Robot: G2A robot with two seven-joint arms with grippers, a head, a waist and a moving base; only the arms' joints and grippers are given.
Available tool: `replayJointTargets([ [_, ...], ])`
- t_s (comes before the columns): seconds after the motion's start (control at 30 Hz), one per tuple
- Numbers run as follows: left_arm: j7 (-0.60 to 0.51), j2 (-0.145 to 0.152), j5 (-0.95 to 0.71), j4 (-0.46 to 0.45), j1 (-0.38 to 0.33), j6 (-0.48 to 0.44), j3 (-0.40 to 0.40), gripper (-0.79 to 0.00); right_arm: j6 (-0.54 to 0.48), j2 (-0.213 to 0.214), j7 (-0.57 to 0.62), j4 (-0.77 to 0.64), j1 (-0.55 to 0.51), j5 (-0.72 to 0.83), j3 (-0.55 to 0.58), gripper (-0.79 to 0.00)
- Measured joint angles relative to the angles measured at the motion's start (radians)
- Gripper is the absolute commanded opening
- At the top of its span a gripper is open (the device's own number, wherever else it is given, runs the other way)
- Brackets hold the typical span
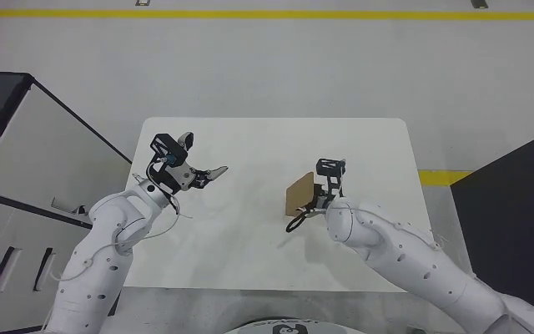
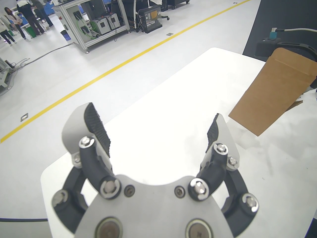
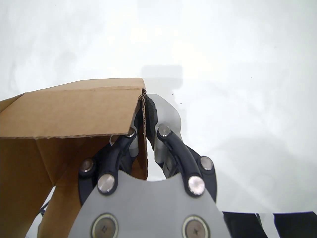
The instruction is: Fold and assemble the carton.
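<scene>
A brown cardboard carton (image 1: 299,193) is held tilted above the white table (image 1: 250,150), right of centre. My right gripper (image 3: 143,115) is shut on one wall of the carton (image 3: 62,115), with a finger on each side of the panel. In the left wrist view the carton (image 2: 275,90) hangs ahead, its plain outer face toward the camera. My left gripper (image 1: 219,173) stands open over the left part of the table, apart from the carton. Its ribbed pads (image 2: 96,127) have nothing between them.
Around the table (image 2: 173,105) lies white floor with a yellow line (image 1: 267,14). A dark cabinet (image 1: 25,150) stands to the left and a black panel (image 1: 501,200) to the right. Benches and people are far off in the room.
</scene>
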Motion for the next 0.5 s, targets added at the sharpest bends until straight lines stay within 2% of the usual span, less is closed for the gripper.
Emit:
replayJointTargets([
  [0.13,0.000,0.000,0.000,0.000,0.000,0.000,0.000,0.000,0.057,-0.013,0.012,0.017,0.017,-0.067,-0.044,-0.785],
  [0.47,0.000,0.000,0.000,0.000,0.000,0.000,0.000,0.000,0.058,-0.044,0.009,0.079,0.045,-0.111,-0.097,-0.785],
  [0.5,0.000,0.000,0.000,0.000,0.000,0.000,0.000,0.000,0.058,-0.047,0.009,0.084,0.048,-0.110,-0.100,-0.767],
])
